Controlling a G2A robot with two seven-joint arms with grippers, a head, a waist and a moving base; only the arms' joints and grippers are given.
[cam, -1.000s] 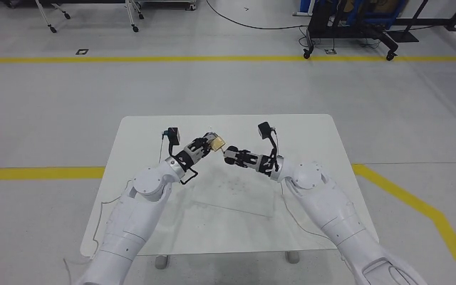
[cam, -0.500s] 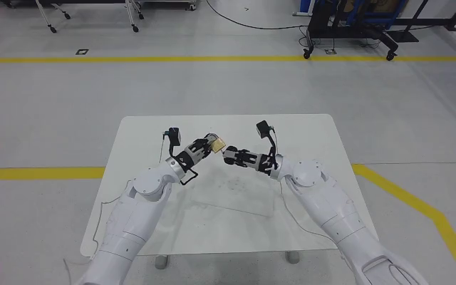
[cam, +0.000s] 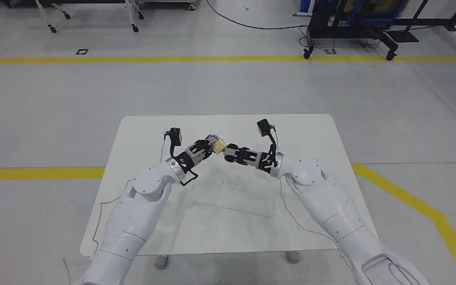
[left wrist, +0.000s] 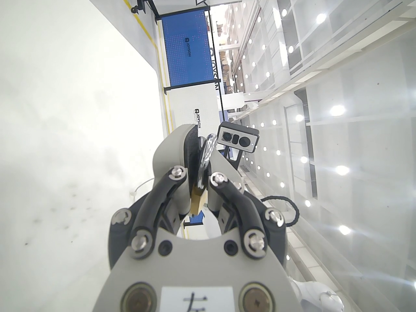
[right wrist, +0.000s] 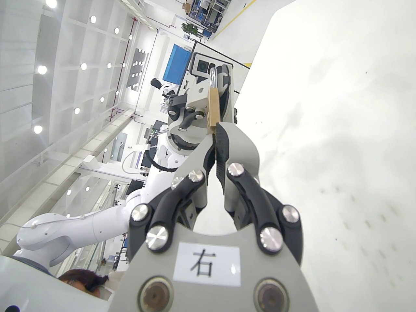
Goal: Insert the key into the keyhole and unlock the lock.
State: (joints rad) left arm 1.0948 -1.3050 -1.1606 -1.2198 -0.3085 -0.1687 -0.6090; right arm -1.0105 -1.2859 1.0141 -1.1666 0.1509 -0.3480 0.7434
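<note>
Seen from the top, the lock (cam: 216, 144) is held over the white table (cam: 306, 135), at 11 o'clock from its centre. The left arm slants in from 7 o'clock and the right from 5. The left gripper (cam: 209, 147) is clamped on the lock. The left wrist view shows ribbed black pads (left wrist: 191, 144) pinching the steel shackle, with the brass body toward the wrist. The right wrist view adds the right gripper (right wrist: 215, 131), its fingers pressed together and its tips against the brass base. The key cannot be made out.

White arms (cam: 324, 206) carry grey end effectors (left wrist: 203, 154) (right wrist: 215, 133) with black links (right wrist: 252, 193), silver screws (right wrist: 157, 234).
</note>
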